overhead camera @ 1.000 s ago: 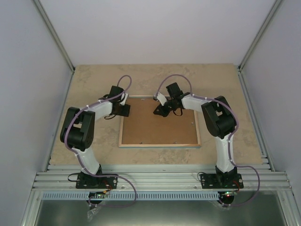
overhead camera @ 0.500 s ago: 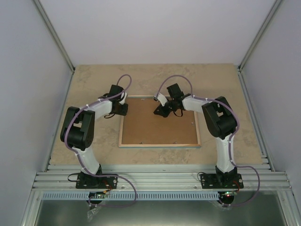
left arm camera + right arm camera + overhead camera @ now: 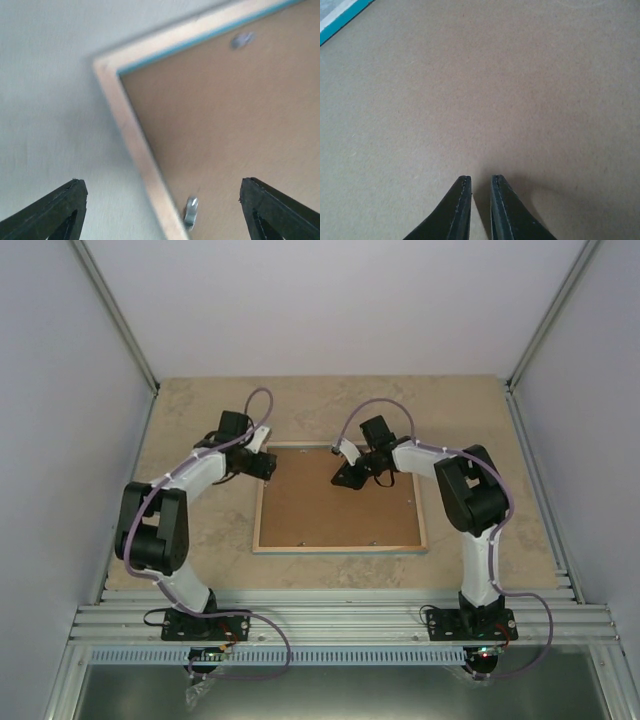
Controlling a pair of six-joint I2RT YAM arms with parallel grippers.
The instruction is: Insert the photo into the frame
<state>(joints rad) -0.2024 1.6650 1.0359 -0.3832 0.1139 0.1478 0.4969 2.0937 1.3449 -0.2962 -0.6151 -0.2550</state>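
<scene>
**Frame face down under brown backing**

A brown backing (image 3: 330, 508) fills the frame (image 3: 340, 549), with a metal tab (image 3: 190, 210) at its edge. The frame lies mid-table (image 3: 200, 410), pale wood rim up. The left gripper (image 3: 264, 463), wide open and empty, is at its upper left corner. The right gripper (image 3: 480, 177), almost closed and empty, points at the backing.

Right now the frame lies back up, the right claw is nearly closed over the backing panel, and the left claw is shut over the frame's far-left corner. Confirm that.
Not right. The left claw is wide open, not shut; the left wrist view shows it spread above the frame's far-left corner. The rest stands: frame back up, right claw nearly closed over the backing panel.
</scene>
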